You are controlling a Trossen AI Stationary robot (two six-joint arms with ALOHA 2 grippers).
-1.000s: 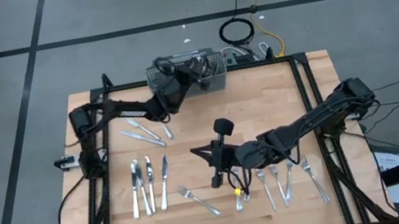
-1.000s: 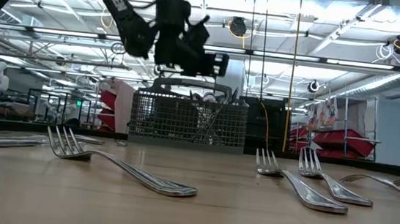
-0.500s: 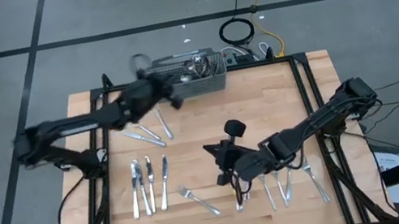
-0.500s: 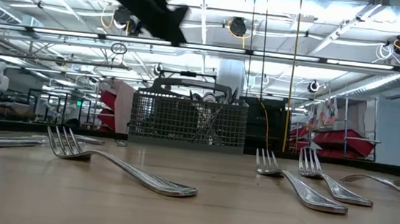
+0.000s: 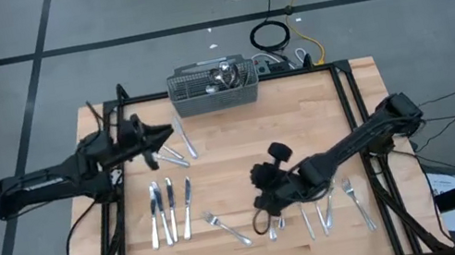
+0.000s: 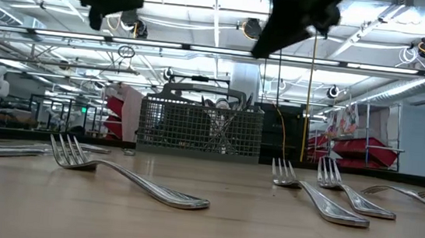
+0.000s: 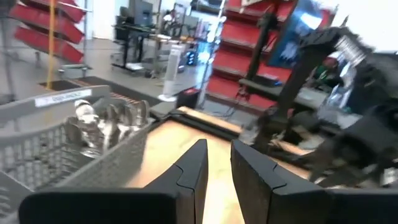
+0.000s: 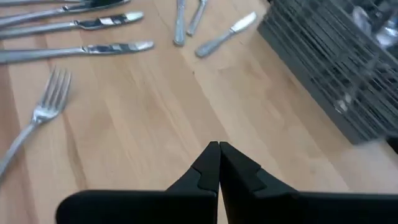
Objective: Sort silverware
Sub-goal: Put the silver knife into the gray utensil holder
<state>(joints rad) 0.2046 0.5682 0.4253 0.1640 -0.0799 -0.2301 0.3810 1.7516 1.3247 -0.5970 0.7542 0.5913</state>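
Observation:
The silverware lies in groups on the wooden table. Four knives (image 5: 170,211) sit near left, loose pieces (image 5: 171,153) lie further back, and one fork (image 5: 227,229) lies at the near middle. More forks (image 5: 322,209) lie near right. Other pieces stand in the grey mesh basket (image 5: 213,88) at the far edge. My left gripper (image 5: 168,138) hovers level over the table's left side, its fingers (image 7: 196,171) a narrow gap apart with nothing between them. My right gripper (image 8: 219,149) is shut and empty. It slants down above bare wood at the table's middle (image 5: 257,188).
Black frame rails run along the table's left and right edges (image 5: 349,97). Bare wood lies between the basket and the near forks (image 5: 239,139). In the low view a fork (image 6: 113,173) and two more forks (image 6: 322,198) lie in front of the basket (image 6: 200,126).
My left gripper has drawn back from above the basket toward the table's left edge, rolling to level as it went, its finger gap unchanged. My right gripper has sunk and tipped downward over the table's middle, staying shut. No silverware has moved.

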